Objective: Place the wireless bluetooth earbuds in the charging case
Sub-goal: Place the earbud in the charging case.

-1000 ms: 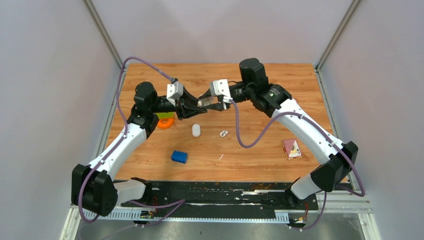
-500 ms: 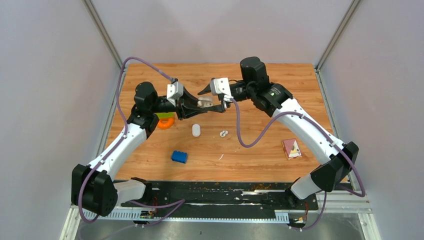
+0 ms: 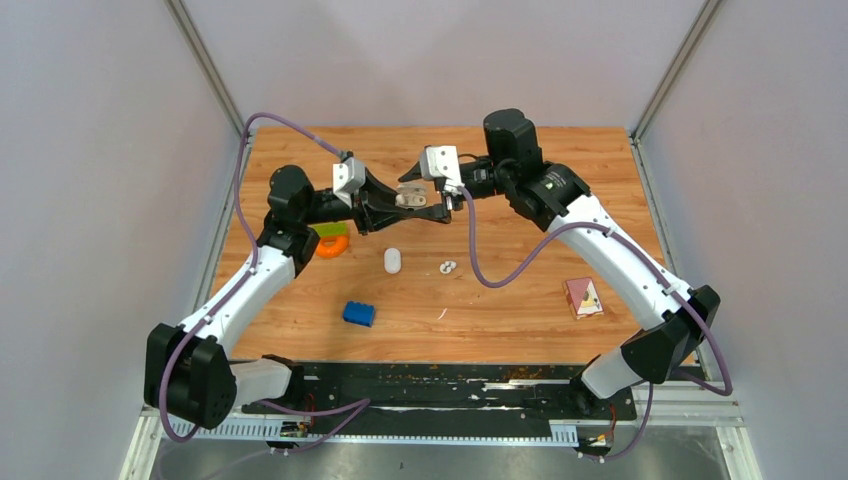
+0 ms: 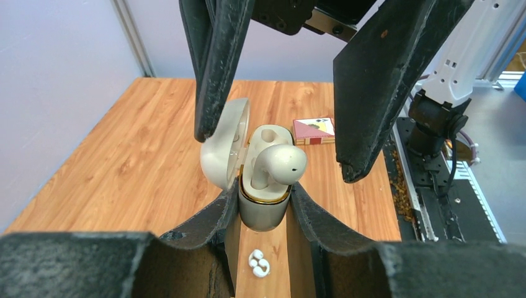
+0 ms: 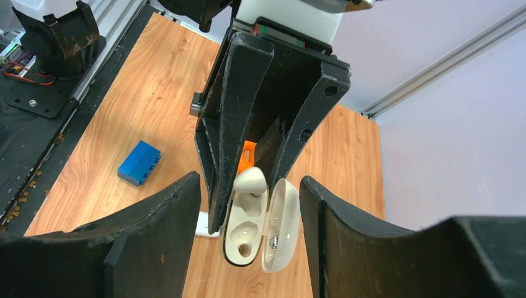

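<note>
White earbud [image 4: 277, 164] in case [image 4: 263, 214], left hand [image 4: 263, 203] gripping case, right hand [image 5: 249, 185] astride

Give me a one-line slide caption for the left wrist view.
Left hand clamps the open charging case, one earbud in its slot, the right hand open around it.

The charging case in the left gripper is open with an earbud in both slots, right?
No: the left wrist view shows an earbud in only one slot; the other is empty. The left gripper does hold the charging case, lid open.
</note>
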